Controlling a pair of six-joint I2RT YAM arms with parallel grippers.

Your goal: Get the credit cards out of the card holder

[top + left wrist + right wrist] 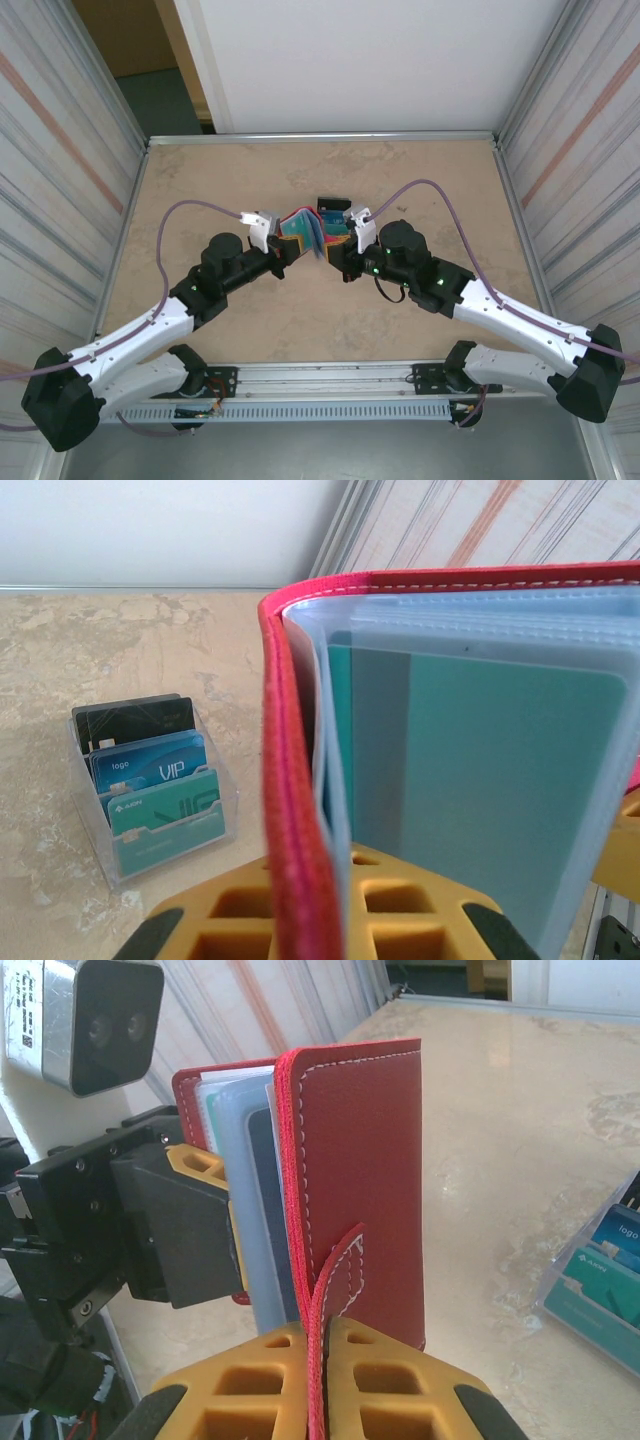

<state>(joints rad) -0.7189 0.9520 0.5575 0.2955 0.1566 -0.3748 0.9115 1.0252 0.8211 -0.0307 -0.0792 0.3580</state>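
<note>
Red card holder (365,1180), upright, tight in the right gripper (322,1355).

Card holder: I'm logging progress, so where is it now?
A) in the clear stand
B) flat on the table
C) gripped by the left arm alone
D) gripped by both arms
D: the left gripper and the right gripper each clamp a red cover of the card holder.

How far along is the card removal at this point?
Done: cannot tell; the clear stand holds cards. In hand: left gripper and right gripper both clamp the red card holder, spread open between them. Remaining: a teal card sits in a sleeve; none is being pulled.
</note>
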